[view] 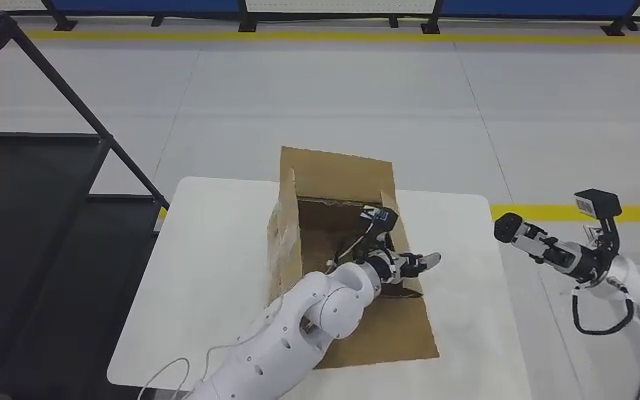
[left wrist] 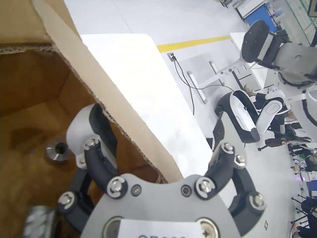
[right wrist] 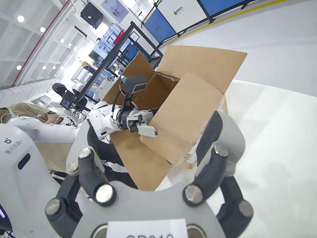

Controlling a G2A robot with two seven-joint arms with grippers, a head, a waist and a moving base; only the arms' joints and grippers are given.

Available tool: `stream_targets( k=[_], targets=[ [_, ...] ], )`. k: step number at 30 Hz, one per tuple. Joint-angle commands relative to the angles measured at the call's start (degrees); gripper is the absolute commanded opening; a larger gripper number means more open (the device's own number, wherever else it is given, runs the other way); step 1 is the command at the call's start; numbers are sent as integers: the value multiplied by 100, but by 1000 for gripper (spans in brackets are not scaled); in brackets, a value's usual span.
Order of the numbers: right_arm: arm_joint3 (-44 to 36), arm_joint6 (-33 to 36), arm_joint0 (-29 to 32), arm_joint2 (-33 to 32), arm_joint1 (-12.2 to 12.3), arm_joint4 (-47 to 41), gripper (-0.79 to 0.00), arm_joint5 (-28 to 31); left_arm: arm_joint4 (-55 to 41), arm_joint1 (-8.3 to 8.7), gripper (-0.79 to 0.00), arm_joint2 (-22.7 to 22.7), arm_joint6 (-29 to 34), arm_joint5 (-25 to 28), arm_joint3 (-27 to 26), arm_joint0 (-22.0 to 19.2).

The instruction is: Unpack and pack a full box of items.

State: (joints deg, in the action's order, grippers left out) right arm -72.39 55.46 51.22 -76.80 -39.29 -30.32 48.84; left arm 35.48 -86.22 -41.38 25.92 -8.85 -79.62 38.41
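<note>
One box: brown cardboard, stood upright near the middle of the table with its flaps open; the far flap stood up and the near flap was folded outward toward the robot
Table: white, with rounded corners; it carried the box
Left gripper: sat at the box's right side, astride the upper cardboard edge
Left jaws: spread wide and pinching nothing; one finger was inside the box and the other was outside it, over the tabletop
Right gripper: hung in the air near the table's right edge, well apart from the box and turned toward it
Right jaws: spread wide, with nothing between them
Disc: a small silver round piece with a dark centre hole; it lay on the box floor, near the inner finger but apart from it
Second item: something silvery lay on the box floor close to the left wrist, too blurred to tell what it was
</note>
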Motion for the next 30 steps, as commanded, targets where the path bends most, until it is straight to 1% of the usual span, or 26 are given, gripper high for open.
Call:
stream_targets(
  k=[1, 9, 15, 18, 21, 24, 27, 30],
  targets=[
    [-7, 7, -75, 112, 40, -26, 0, -7, 70, 4, 0, -58, -3, -20, -62, 52],
    [13, 13, -417, 571, 165, -24, 0, -13, 402, 83, 0, -398, 18, -69, -444, 365],
    [2, 139, -728, 948, 228, 34, 0, -139, 613, 183, 0, -730, 99, -5, -1121, 776],
    [30, 126, -857, 1084, 252, 4, 0, -127, 585, 220, 0, -861, 220, 111, -1345, 954],
    [59, 92, -946, 1172, 287, -11, 0, -93, 536, 232, 0, -936, 369, 210, -1389, 1004],
    [92, 8, -974, 1205, 335, -9, 0, -9, 462, 212, 0, -930, 452, 268, -1290, 944],
    [108, -88, -935, 1200, 400, -12, 0, 88, 399, 168, 0, -863, 451, 264, -1155, 836],
    [107, -189, -862, 1178, 472, -1, 0, 188, 398, 121, 0, -740, 450, 290, -1125, 745]
  ],
)
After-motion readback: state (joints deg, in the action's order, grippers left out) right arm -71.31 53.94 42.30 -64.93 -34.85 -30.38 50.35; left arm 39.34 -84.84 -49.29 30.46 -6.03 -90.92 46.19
